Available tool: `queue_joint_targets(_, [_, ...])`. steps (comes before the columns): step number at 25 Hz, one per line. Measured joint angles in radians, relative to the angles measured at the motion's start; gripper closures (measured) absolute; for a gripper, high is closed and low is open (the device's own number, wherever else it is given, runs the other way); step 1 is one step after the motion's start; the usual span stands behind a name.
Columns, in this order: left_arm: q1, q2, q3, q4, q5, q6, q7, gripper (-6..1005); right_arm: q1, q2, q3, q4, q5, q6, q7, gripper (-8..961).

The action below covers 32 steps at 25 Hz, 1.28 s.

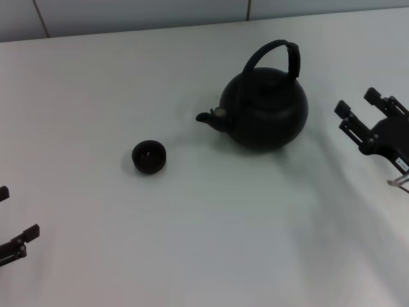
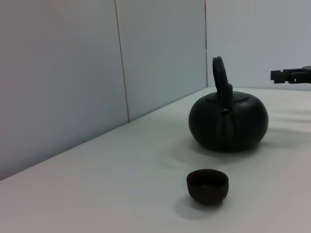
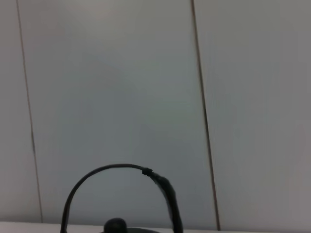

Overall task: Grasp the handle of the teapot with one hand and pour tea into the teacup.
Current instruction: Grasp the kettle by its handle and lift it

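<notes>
- Your right claw point(image 1: 358, 110) hangs over the bench's right edge, just beside the teapot and apart from it; its two pronged fingers point(image 1: 344, 109) stand spread, with nothing between them. It also shows far off in the left wrist view point(image 2: 290, 75), past the pot.
- Your left claw point(image 1: 13, 224) sits low at the bench's left edge near the front corner, well apart from both vessels. Only a couple of its black tips show, with a gap between them and nothing held.
- The bench point(image 1: 204, 243) is a plain white top, with a pale panelled wall point(image 2: 73, 73) running along its far edge.
- The teapot point(image 1: 265, 110) stands upright toward the far right part of the bench, round and matte black, lid on, its short spout point(image 1: 211, 118) pointing toward the left edge.
- The handle point(image 1: 276, 54) arches upright over the lid, thicker down the side nearer the right edge. Your right wrist view catches that arch point(image 3: 121, 194) against the wall, with the lid knob point(image 3: 115, 225) below it; nothing touches it.
- The teacup point(image 1: 149, 157) sits upright between the teapot and the left edge, nearer the front, apart from the spout. In the left wrist view it point(image 2: 207, 185) stands in front of the pot; you cannot tell whether anything is in it.
</notes>
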Motion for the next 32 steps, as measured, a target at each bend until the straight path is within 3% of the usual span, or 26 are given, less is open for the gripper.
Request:
queue_joint_targets(13, [0.006,-0.014,-0.005,0.000,0.000,0.000,0.000,140,0.165,-0.003,-0.034,-0.038,-0.010,0.191,0.010,290])
queue_joint_targets(32, [0.006,-0.016,-0.029,-0.006,0.000,0.003,0.001,140,0.261,0.000,-0.041,-0.041,-0.010,0.299,0.011,297])
